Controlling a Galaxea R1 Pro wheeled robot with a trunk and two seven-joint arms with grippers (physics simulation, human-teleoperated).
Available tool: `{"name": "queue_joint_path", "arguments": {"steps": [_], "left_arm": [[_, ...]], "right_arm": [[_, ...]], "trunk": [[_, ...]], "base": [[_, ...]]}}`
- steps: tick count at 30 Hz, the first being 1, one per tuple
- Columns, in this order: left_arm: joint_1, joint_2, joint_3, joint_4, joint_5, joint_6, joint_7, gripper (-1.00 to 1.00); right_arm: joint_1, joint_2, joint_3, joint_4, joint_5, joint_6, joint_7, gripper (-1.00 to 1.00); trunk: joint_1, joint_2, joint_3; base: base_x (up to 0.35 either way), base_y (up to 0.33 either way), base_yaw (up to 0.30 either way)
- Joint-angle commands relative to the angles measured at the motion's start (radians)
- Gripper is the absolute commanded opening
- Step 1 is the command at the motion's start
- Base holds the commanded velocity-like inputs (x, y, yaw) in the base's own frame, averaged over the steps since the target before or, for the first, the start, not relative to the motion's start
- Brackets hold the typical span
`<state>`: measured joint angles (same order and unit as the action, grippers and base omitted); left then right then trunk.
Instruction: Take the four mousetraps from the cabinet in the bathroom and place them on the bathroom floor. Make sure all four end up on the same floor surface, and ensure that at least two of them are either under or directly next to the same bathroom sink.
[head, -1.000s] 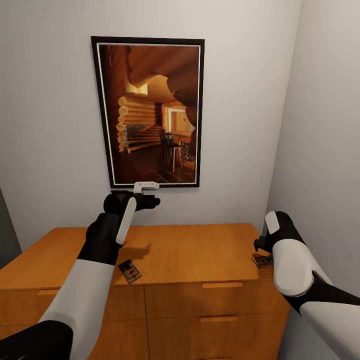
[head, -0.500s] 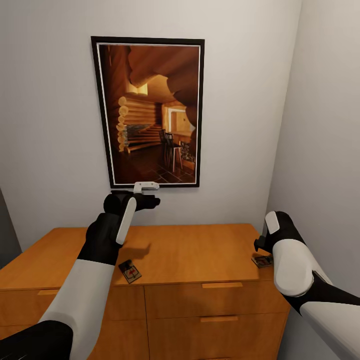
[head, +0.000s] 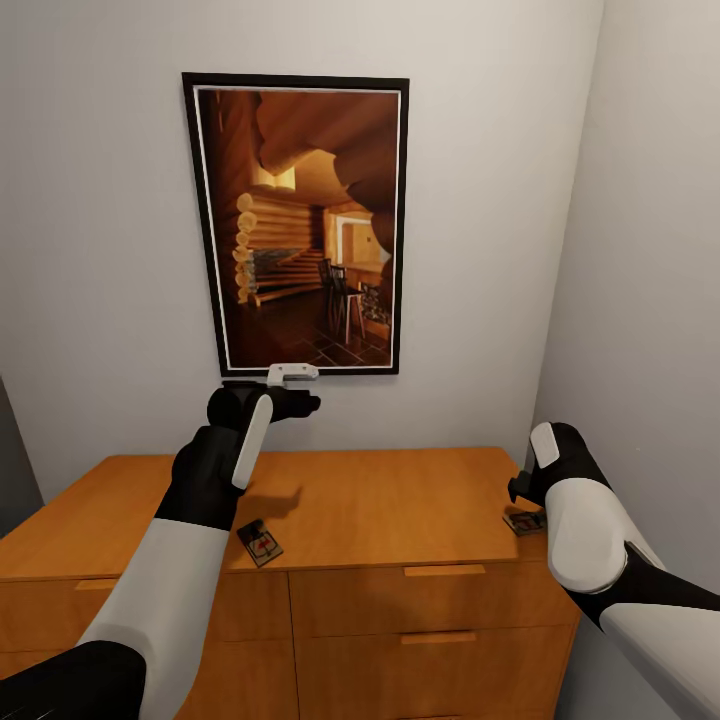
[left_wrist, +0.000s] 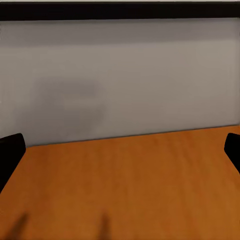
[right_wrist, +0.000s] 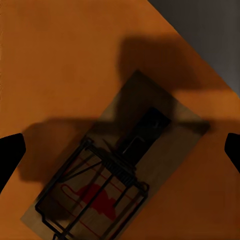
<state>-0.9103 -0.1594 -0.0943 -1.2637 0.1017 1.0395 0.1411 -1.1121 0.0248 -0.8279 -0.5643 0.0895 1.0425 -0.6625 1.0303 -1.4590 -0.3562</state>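
Note:
Two mousetraps lie on the orange-brown cabinet (head: 400, 500). One mousetrap (head: 260, 542) sits near the front edge, just right of my left forearm. The other mousetrap (head: 525, 521) lies at the right end, partly hidden by my right wrist. My left gripper (head: 305, 400) hovers well above the cabinet top (left_wrist: 130, 185), pointing at the wall, open and empty (left_wrist: 120, 150). My right gripper (head: 518, 495) hangs just above the right mousetrap (right_wrist: 115, 180), open (right_wrist: 120, 150), with its fingertips spread to either side and nothing held. That trap rests near the corner of the cabinet top (right_wrist: 50, 60).
A framed picture (head: 300, 225) of a log-cabin interior hangs on the wall behind the cabinet. The side wall (head: 650, 250) stands close to my right arm. Drawer fronts with handles (head: 440, 570) face me below the top. A dark gap (head: 10, 450) shows at far left.

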Motion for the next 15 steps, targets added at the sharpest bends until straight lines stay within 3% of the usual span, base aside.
{"name": "queue_joint_path", "arguments": {"steps": [1,15], "left_arm": [[-0.001,0.0,-0.001,-0.001,0.01,0.004,0.01,1.0],[-0.001,0.0,-0.001,-0.001,0.01,0.004,0.01,1.0]], "right_arm": [[-0.002,0.001,-0.007,-0.002,0.009,0.005,0.003,1.0],[-0.002,0.001,-0.007,-0.002,0.008,0.005,0.003,1.0]], "trunk": [[0.0,-0.001,-0.001],[0.0,-0.001,-0.001]], "base": [[0.0,0.0,0.0],[0.0,0.0,0.0]]}}
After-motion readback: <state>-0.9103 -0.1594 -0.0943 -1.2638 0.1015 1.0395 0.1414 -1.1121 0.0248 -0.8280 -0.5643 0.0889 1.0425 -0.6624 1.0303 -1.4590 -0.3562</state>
